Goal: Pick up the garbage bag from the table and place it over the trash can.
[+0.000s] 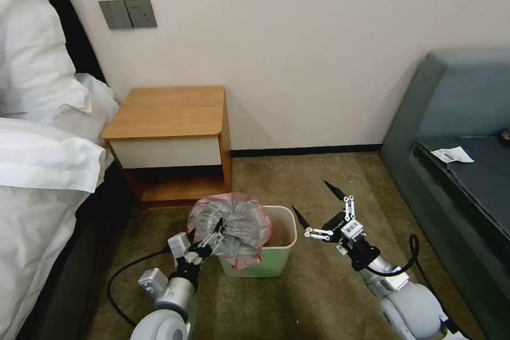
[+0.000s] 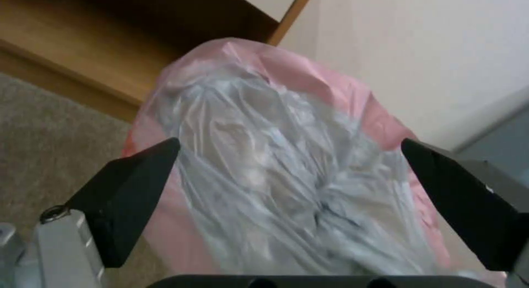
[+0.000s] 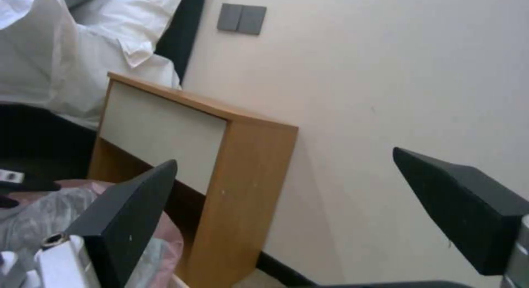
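So the garbage bag (image 1: 229,228) is bunched up in a silvery wad with its pink rim showing, sitting on the left half of the trash can (image 1: 279,255), bottom centre of the head view. The left gripper (image 1: 204,239) is right up against the bag's left side, fingers spread wide, not pinching it. The right gripper (image 1: 317,207) hangs just right of the bin, fingers also spread. The table (image 1: 170,111) sits behind, centre-left
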Motion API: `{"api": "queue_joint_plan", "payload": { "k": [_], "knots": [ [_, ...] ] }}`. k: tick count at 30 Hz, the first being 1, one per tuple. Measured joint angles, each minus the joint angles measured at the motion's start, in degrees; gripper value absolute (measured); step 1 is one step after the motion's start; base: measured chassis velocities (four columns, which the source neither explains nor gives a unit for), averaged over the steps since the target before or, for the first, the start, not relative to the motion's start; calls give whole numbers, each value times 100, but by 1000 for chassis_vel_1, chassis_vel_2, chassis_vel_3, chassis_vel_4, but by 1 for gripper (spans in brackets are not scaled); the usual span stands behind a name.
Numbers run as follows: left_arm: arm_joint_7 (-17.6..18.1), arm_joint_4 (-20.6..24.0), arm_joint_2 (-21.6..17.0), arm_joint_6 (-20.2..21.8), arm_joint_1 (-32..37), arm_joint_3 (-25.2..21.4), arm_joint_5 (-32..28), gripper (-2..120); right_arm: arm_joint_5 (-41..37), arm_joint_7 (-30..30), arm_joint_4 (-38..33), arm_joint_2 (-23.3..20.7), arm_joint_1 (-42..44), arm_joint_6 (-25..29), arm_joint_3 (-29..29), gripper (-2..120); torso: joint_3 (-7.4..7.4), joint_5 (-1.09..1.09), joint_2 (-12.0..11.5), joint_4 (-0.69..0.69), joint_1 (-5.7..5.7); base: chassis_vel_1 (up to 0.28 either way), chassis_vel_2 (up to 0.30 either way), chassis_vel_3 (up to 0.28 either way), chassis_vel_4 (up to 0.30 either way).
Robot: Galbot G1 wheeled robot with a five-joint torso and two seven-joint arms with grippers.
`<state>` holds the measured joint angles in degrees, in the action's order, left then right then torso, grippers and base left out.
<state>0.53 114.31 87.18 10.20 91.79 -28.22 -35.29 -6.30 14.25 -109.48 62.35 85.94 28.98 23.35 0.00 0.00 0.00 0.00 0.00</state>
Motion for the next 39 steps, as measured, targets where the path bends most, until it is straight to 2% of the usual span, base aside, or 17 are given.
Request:
{"api": "queue_joint_plan", "payload": {
  "k": [11,20,27,33,39],
  "knots": [
    [126,-223,-93,382,-279,-39,13,99,24,82,-71,51,199,92,130,100,0,0,0,0,0,0,0,0,0],
    [364,-248,-19,721,-419,-88,100,96,30,113,-51,80,256,155,170,100,0,0,0,0,0,0,0,0,0],
    [354,-208,-16,1195,-391,-89,115,93,32,165,-102,100,309,204,217,100,0,0,0,0,1,0,0,0,0],
    [342,-162,-18,1285,-388,-90,174,93,36,205,-103,129,342,247,246,100,0,0,0,0,1,0,0,0,0],
    [479,-164,2,1196,-438,-142,234,93,38,228,-90,147,364,281,324,100,0,0,0,0,0,0,0,0,0]
  ]
}}
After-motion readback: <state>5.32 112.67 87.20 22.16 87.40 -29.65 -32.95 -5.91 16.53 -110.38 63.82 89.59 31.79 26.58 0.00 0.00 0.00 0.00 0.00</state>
